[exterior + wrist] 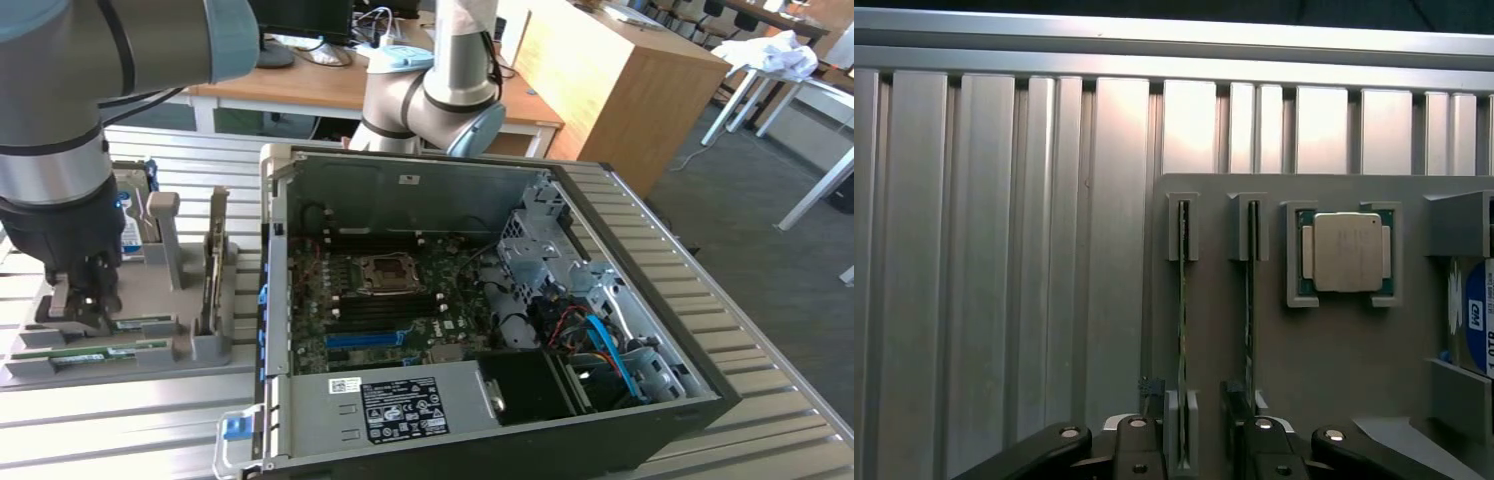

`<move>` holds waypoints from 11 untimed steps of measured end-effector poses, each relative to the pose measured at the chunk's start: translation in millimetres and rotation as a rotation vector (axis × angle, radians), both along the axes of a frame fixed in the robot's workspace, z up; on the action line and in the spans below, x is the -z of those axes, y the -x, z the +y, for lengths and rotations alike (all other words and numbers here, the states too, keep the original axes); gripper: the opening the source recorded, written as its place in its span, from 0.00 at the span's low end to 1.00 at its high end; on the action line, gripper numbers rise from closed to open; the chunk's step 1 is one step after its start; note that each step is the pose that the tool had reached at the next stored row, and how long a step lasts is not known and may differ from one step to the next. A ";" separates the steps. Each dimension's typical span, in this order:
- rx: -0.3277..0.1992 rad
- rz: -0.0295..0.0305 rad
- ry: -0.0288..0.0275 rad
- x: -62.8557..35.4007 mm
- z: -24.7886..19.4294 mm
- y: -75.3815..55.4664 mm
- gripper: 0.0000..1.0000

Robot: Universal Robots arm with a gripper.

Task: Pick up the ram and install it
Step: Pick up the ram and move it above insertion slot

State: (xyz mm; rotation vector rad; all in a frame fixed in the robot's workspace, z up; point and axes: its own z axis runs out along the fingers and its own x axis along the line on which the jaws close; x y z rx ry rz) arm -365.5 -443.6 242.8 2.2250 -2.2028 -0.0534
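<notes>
- We see the tool (1197,452) with its two dark fingers (1139,450) standing apart, gripping nothing.
- Between those fingers stands the ram (1182,330), a thin green stick set on its edge; in the wrist view a little space shows on each side of it, so we judge that the tool is not clamped on it.
- The ram sits in two slotted posts of a grey holder (1334,370), one post at each end of the stick.
- Just beside it, in the next pair of posts, stands a second green stick (1251,320), parallel to the ram; its near end lies by one of the fingers, and we cannot tell whether the two touch.
- Next along the holder, beyond the second stick, a square silver processor chip (1346,252) lies flat in a framed pocket.
- Past the chip, at the holder's far side, a hard drive (1476,325) with a blue-and-white label stands between grey blocks.
- The holder rests on a desk (1004,260) of ribbed aluminium slats.
- In the exterior view the arm (54,150) comes down over the holder at the exterior view's left, with the tool low above the sticks.
- To the exterior view's right of the holder, an open computer case (641,240) lies on the same desk, well apart from the ram.
- Inside the case we see the motherboard (441,310) with its processor socket (383,272), and a power supply (387,405) along the near wall.
</notes>
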 end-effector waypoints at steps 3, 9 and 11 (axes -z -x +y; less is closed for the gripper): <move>0.000 -0.0001 -0.0001 3.5 0.0 0.0 0.36; 0.000 0.0000 0.0000 9.3 0.0 0.0 0.36; 0.000 0.0000 0.0000 11.3 0.0 0.0 0.36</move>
